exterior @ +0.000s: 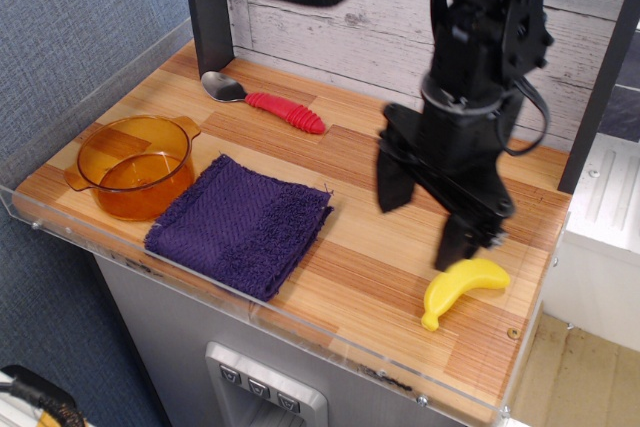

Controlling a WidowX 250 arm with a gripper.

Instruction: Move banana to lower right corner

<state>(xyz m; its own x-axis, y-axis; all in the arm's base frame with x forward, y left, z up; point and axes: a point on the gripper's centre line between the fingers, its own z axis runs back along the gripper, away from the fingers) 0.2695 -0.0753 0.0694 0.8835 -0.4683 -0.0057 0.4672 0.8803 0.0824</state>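
The yellow toy banana [462, 287] lies flat on the striped wooden tabletop near the lower right corner [512, 339], close to a small metal screw [514, 332]. My gripper [425, 217] is open and empty. It hangs above and a little to the left of the banana, clear of it. Its two black fingers [395, 179] are spread wide apart.
A purple cloth [242, 224] lies at the front middle. An orange transparent bowl [133, 166] stands at the front left. A red-handled spoon [264, 102] lies at the back. A clear acrylic rim [330, 339] edges the table front.
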